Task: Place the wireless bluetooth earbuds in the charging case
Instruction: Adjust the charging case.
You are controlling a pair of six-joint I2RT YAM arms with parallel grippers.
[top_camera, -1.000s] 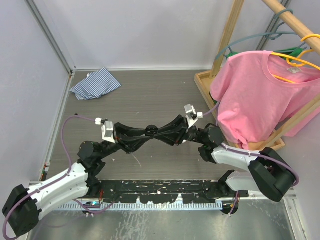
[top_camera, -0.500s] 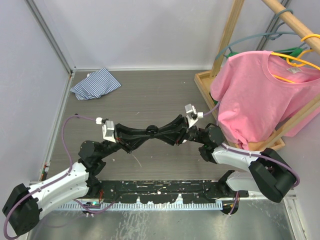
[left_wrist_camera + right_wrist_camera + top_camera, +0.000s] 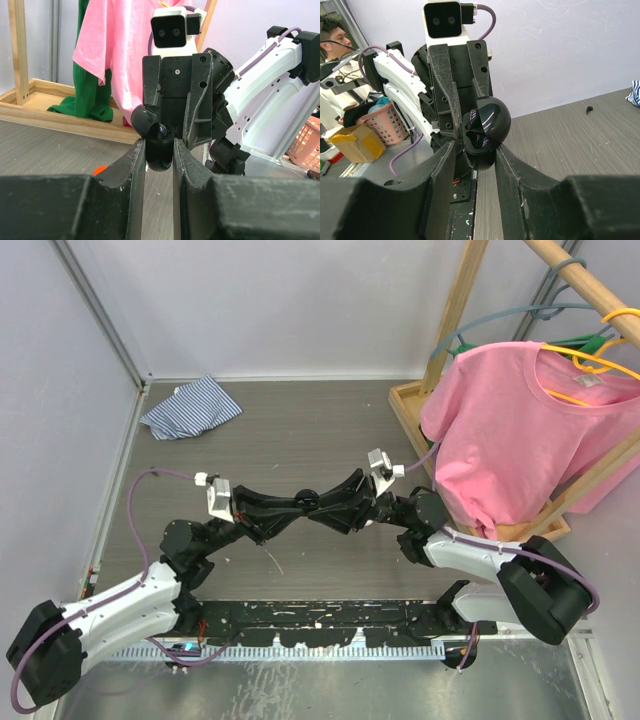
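A glossy black round charging case (image 3: 159, 147) hangs above the table where my two grippers meet (image 3: 308, 502). My left gripper (image 3: 159, 144) is shut on its lower half. In the right wrist view the case (image 3: 486, 129) stands open, its lid tipped back and dark sockets showing. I cannot tell what lies in them. My right gripper (image 3: 475, 150) is open around the case: one finger (image 3: 506, 159) touches it and the other (image 3: 446, 165) stands apart. A tiny black earbud (image 3: 589, 109) lies on the table by the far wall.
A striped cloth (image 3: 190, 407) lies at the back left. A wooden rack (image 3: 440, 390) with a pink shirt (image 3: 520, 430) stands at the right. A small red thing (image 3: 100, 170) sits on the table, half hidden behind my left finger.
My left jaws have closed onto the case. My right jaws have widened, leaving a gap on one side. The meeting point of the two grippers has shifted slightly to the right.
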